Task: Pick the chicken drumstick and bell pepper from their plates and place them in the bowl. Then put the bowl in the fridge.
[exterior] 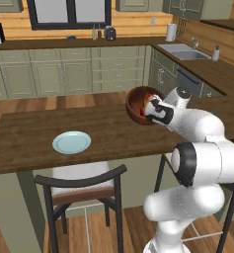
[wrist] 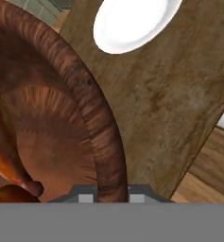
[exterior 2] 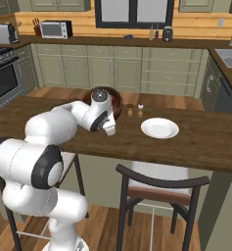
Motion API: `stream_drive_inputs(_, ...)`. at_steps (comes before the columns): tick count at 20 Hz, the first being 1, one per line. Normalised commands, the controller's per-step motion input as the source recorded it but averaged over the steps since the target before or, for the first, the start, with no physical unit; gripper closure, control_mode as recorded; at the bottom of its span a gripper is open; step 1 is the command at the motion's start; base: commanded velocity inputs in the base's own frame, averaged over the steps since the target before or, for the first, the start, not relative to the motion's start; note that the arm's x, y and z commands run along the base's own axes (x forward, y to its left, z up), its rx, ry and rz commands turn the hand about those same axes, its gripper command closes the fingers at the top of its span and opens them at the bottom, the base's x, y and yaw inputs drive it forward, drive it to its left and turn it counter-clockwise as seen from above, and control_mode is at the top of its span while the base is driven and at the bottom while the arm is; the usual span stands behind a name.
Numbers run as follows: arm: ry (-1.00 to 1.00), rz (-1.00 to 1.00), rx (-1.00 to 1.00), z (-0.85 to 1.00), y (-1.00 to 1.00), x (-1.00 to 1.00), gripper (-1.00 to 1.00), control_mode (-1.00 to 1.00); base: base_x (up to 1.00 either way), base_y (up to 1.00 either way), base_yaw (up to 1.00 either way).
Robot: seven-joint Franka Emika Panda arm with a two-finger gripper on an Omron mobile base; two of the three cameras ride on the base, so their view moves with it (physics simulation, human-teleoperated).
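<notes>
The bowl's (wrist: 92,108) rim is clamped in the gripper (wrist: 111,196) near the counter's (exterior: 24,141) back edge; food, seemingly the drumstick (wrist: 4,165), lies inside. Fridge placement remains.

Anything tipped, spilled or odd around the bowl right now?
The bowl is tilted steeply, its opening facing sideways, gripped at its rim by the tool. The orange-red food sits inside it; nothing has spilled onto the wooden counter. The plate lies flat and bare.
</notes>
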Motion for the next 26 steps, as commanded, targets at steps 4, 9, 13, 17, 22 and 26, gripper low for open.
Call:
stream_drive_inputs(4,-0.01,0.0,0.0,1.0,0.24,-1.0,1.0,-1.0,0.0,0.0,0.0)
stream_drive_inputs(9,0.15,0.09,-0.02,0.68,0.22,-1.0,1.0,-1.0,0.0,0.0,0.0)
stream_drive_inputs(13,0.12,0.22,-0.03,0.15,0.29,-1.0,1.0,-1.0,0.0,0.0,0.0)
stream_drive_inputs(17,-0.01,0.09,-0.02,0.0,0.21,-0.25,1.0,1.0,-0.53,0.71,0.4)
stream_drive_inputs(22,0.0,0.0,0.0,0.0,0.0,0.0,1.0,1.0,-0.32,1.0,0.55)
stream_drive_inputs(26,0.0,0.0,0.0,0.0,0.0,0.0,1.0,1.0,0.03,1.0,0.44)
